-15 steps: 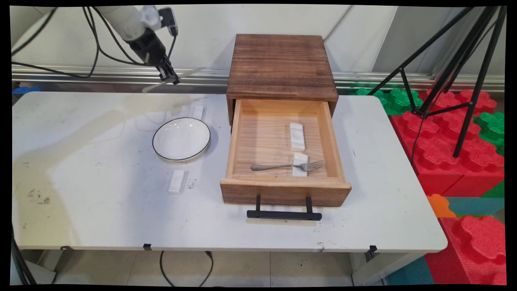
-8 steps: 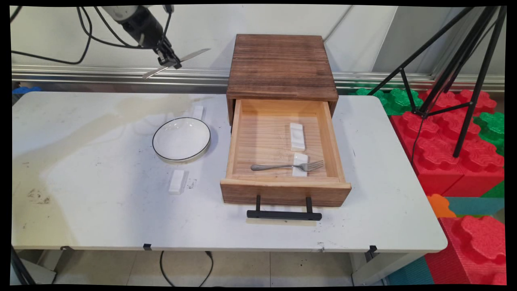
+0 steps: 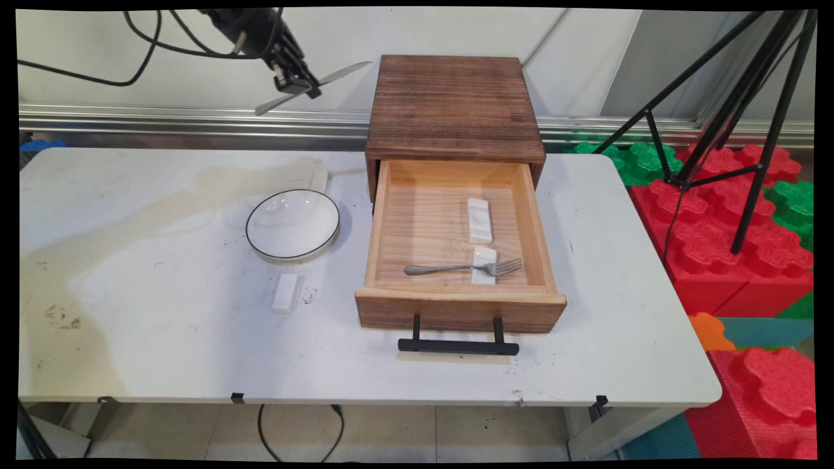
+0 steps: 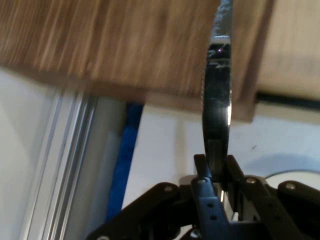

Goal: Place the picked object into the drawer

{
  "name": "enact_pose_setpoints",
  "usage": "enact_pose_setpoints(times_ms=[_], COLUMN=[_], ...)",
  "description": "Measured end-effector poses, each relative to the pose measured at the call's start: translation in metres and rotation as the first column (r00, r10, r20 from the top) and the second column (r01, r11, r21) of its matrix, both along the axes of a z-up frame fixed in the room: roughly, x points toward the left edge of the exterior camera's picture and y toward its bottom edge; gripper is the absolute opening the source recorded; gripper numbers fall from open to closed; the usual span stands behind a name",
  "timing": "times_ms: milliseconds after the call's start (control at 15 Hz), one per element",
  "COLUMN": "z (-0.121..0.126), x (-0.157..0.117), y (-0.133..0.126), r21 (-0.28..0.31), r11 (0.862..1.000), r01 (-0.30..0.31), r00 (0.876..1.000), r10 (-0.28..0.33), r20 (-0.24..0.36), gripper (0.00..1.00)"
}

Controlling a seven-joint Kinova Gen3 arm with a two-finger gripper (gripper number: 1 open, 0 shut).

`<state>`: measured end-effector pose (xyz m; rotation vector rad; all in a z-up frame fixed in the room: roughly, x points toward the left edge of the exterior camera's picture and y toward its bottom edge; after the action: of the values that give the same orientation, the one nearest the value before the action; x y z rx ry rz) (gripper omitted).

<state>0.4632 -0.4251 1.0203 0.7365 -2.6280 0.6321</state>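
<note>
My gripper (image 3: 298, 85) hangs high at the top of the main view, above the table's back edge and left of the wooden cabinet (image 3: 454, 104). It is shut on a metal knife (image 3: 339, 75), which sticks out on both sides of the fingers. In the hand view the knife (image 4: 218, 105) rises on edge from between the fingertips (image 4: 201, 167), with the cabinet's dark top (image 4: 125, 45) behind it. The open drawer (image 3: 391, 221) holds a fork (image 3: 456, 268) and two white rests (image 3: 479, 220). A black-rimmed white plate (image 3: 293, 223) lies left of the drawer.
One white rest (image 3: 285, 292) lies on the table (image 3: 163, 339) in front of the plate, another (image 3: 318, 180) behind it. The drawer's black handle (image 3: 458, 346) juts toward the near edge. A black tripod (image 3: 730, 111) and red and green foam blocks (image 3: 730, 254) stand to the right.
The gripper has risen and moved right toward the cabinet, carrying the knife along. Nothing on the table or in the drawer has moved.
</note>
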Motion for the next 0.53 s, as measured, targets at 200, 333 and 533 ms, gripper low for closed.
enact_pose_setpoints(times_ms=[200,333,533], z=[0.010,0.014,0.014], x=[-0.027,-0.048,-0.083], y=[0.005,0.008,0.010], r21=[-0.001,0.002,0.011], r11=[0.998,0.995,0.988], r01=[0.059,0.101,0.156], r00=[0.998,0.994,0.986], r10=[-0.059,-0.101,-0.155], r20=[-0.021,-0.037,-0.063], gripper=[0.00,0.00,0.00])
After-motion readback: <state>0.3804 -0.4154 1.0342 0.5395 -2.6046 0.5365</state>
